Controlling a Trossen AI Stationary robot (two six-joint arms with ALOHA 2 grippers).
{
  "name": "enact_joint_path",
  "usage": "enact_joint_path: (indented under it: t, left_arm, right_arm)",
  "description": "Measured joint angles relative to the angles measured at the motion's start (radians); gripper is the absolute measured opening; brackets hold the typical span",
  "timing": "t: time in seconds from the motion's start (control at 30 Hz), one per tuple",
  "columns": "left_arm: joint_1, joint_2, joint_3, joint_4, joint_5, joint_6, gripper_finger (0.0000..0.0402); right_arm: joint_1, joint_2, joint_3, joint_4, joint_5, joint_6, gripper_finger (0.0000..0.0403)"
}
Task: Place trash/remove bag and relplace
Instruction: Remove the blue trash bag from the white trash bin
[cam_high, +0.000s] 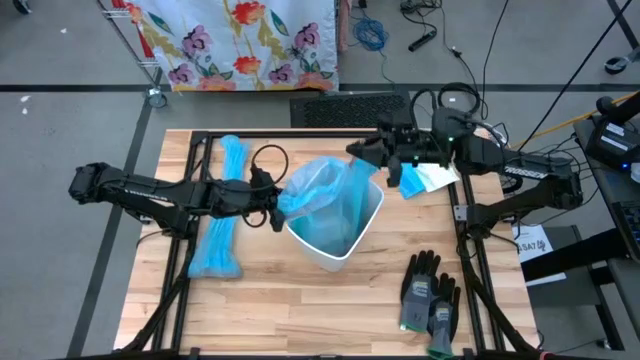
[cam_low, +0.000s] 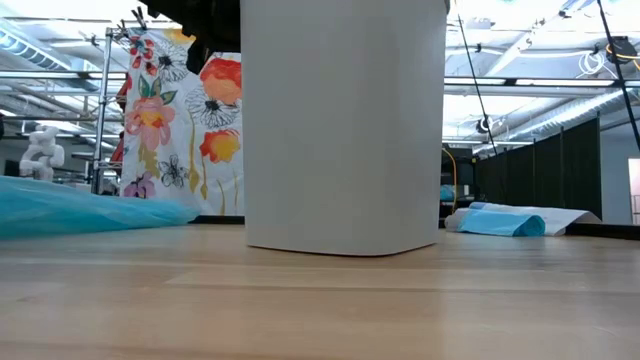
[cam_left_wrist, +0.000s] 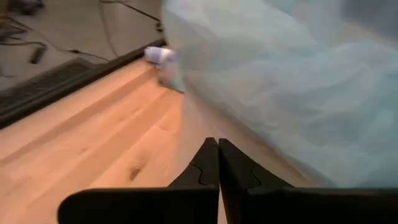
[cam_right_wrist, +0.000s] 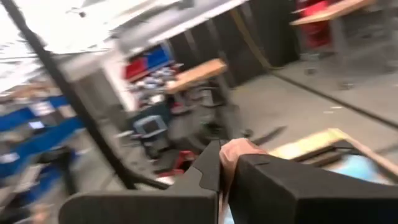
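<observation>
A white bin (cam_high: 335, 240) (cam_low: 345, 120) stands upright on the table, lined with a pale blue bag (cam_high: 330, 195) (cam_left_wrist: 292, 87) whose rim is bunched above the opening. My left gripper (cam_high: 276, 208) (cam_left_wrist: 218, 152) is shut, level, right at the bag's left side. My right gripper (cam_high: 358, 151) (cam_right_wrist: 225, 163) hovers over the bin's far rim, pointing toward the table's left, shut on the bag's rim. No trash scraps show. My left gripper's fingers are shut; the bag's wall lies close beside the tips, and I cannot tell whether they touch it. My right gripper pinches the bag's film (cam_right_wrist: 241, 149) between its two fingers, lifted clear of the table above the bin's far rim.
A stack of folded blue bags (cam_high: 220, 225) (cam_low: 80, 205) lies at the table's left. A blue-and-white packet (cam_high: 425, 180) (cam_low: 510, 220) lies near the far right. Grey-black gloves (cam_high: 430, 295) lie at the near right. Bare wood stretches along the near edge.
</observation>
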Motion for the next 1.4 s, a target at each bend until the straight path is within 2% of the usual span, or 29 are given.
enact_joint_path:
  t: [0.17,0.3,0.5,0.57,0.67,0.77,0.9,1.03,1.13,1.27,1.4]
  left_arm:
    - [0.012,-0.017,0.000,-0.002,-0.047,0.021,0.0000]
    - [0.051,-0.057,0.000,-0.009,-0.047,-0.027,0.0000]
    - [0.096,-0.152,0.000,-0.188,-0.012,-0.036,0.0000]
    - [0.105,-0.178,0.000,-0.245,0.031,-0.036,0.0000]
    - [0.127,-0.186,0.000,-0.283,0.164,-0.065,0.0000]
    - [0.139,-0.142,-0.020,-0.297,0.272,-0.132,0.0000]
    - [0.142,-0.042,-0.095,-0.119,0.335,-0.194,0.0000]
    - [0.161,0.058,-0.124,0.133,0.389,-0.188,0.0000]
    - [0.201,0.093,-0.128,0.256,0.407,-0.145,0.0000]
    - [0.285,0.087,-0.127,0.352,0.507,-0.109,0.0000]
    - [0.385,0.014,-0.128,0.343,0.518,-0.102,0.0000]
  right_arm:
    - [0.068,-0.018,0.000,0.011,-0.069,0.022,0.0000]
    - [0.123,-0.042,0.000,-0.088,-0.071,0.066,0.0000]
    - [0.183,-0.066,0.000,-0.347,0.057,0.073,0.0000]
    - [0.196,-0.069,0.000,-0.391,0.086,0.073,0.0000]
    - [0.210,-0.069,0.000,-0.408,0.094,0.073,0.0000]
    - [0.220,-0.067,0.000,-0.405,0.095,0.073,0.0000]
    - [0.232,-0.059,0.000,-0.406,0.095,0.073,0.0000]
    - [0.245,-0.049,0.000,-0.405,0.097,0.085,0.0000]
    - [0.262,-0.038,0.000,-0.414,0.127,0.118,0.0000]
    - [0.289,-0.027,0.000,-0.459,0.222,0.175,0.0000]
    - [0.298,-0.009,0.000,-0.493,0.299,0.237,0.0000]
